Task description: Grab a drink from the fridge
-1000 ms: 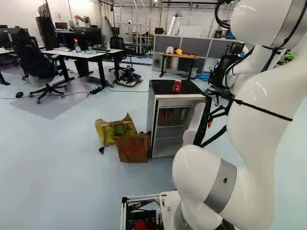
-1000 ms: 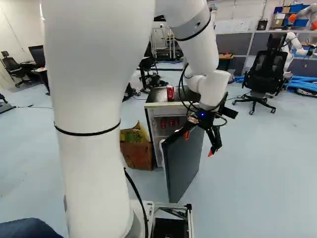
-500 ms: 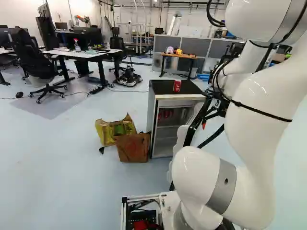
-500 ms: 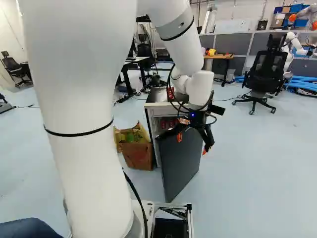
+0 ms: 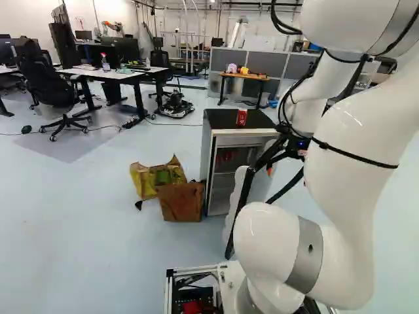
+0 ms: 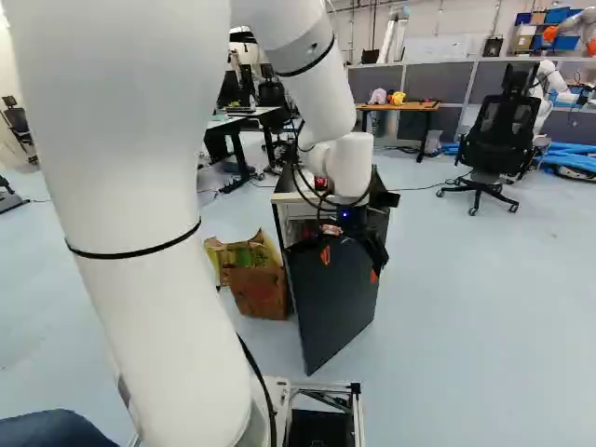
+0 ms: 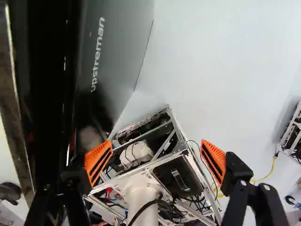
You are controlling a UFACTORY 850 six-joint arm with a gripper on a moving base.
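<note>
Red can (image 5: 241, 118) stands atop the fridge (image 5: 219, 120), beyond the widely spread claw (image 6: 350, 264).

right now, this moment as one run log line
hand open, empty, near door | fridge open | red can on top | nothing grabbed yet

Pale floor (image 5: 78, 229) (1 wooden-topped desk (image 5: 256, 77))

Bright, even light; small highlights on the white arm (image 5: 347, 190), soft shadows on the floor (image 5: 85, 216)
</note>
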